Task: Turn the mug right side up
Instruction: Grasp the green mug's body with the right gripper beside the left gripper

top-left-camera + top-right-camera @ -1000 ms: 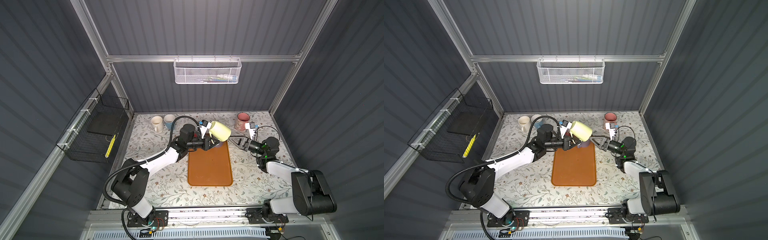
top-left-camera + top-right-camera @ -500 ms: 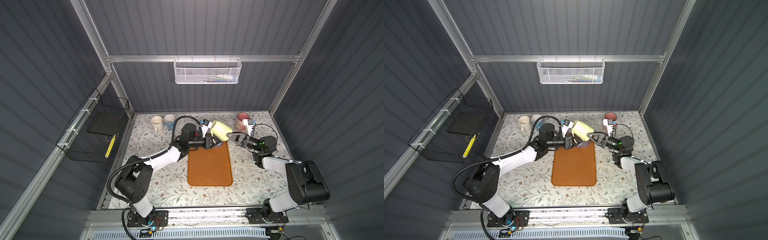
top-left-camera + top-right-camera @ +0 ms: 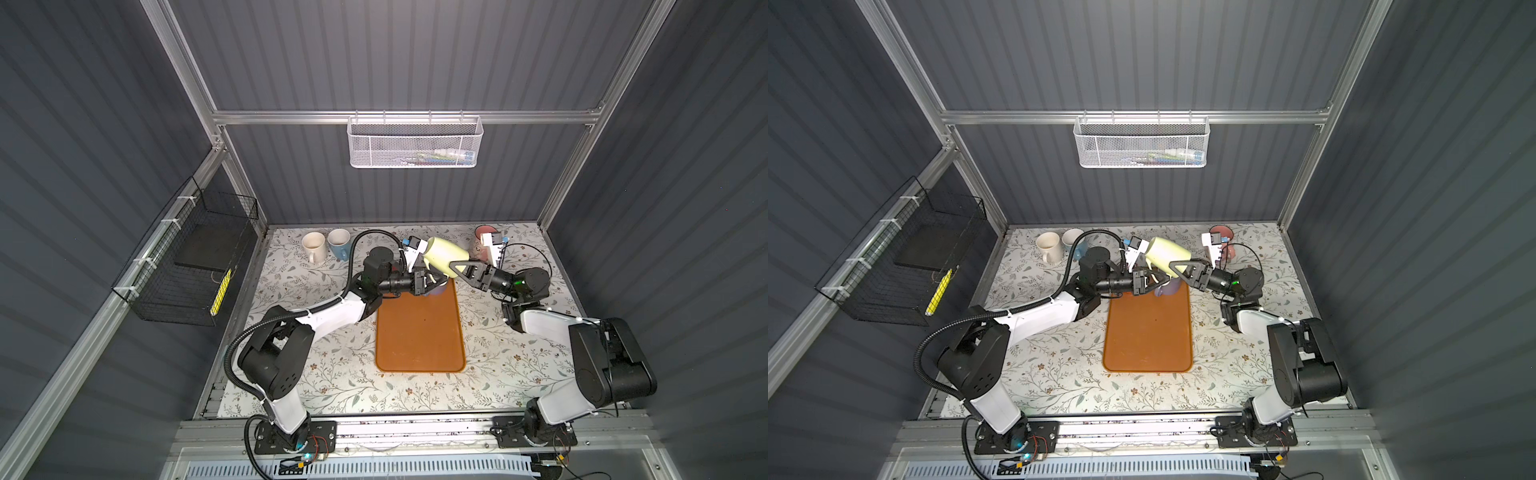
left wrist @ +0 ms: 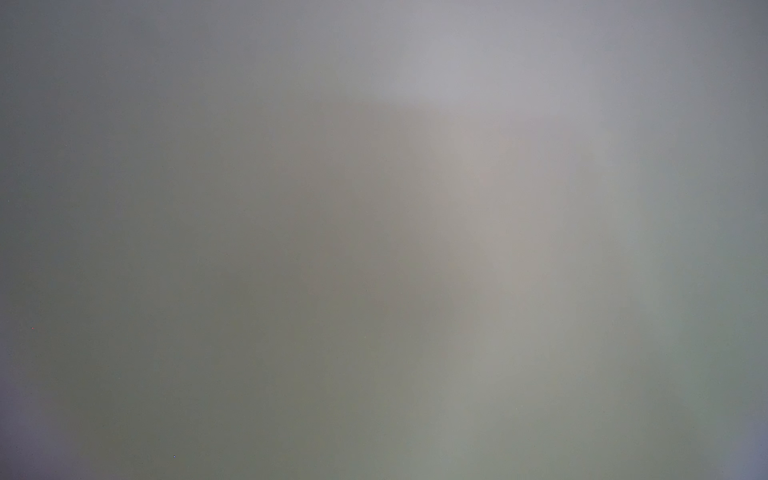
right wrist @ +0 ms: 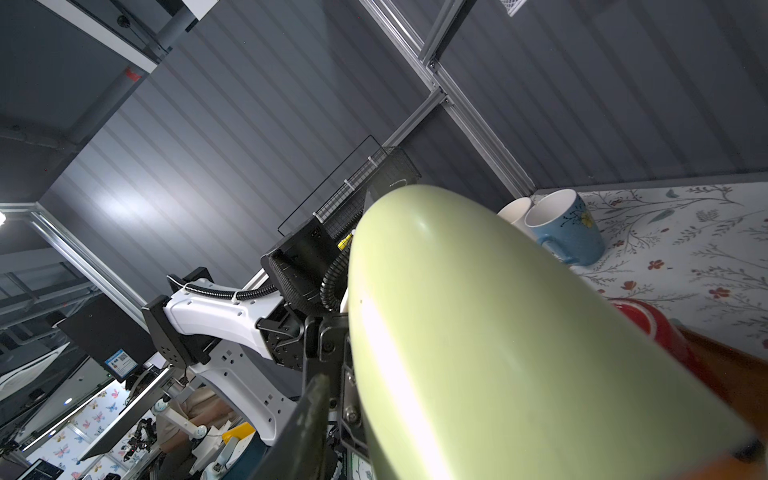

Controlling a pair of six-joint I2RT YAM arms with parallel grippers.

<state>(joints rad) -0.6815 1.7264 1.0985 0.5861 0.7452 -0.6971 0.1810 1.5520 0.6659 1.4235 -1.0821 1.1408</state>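
The pale green mug (image 3: 446,253) hung tilted above the far end of the orange tray (image 3: 419,332), not yet upright. The left gripper (image 3: 430,280) was clamped on it. The right gripper (image 3: 457,266) straddled its body; whether it gripped could not be told. Remaining: complete rotation, set down.

No readable text, QR-code sticker (image 5: 120,362) on black box (image 5: 99,328), print too small

glossy mug (image 5: 498,332), matt tray (image 3: 419,332) (plastic-looking)
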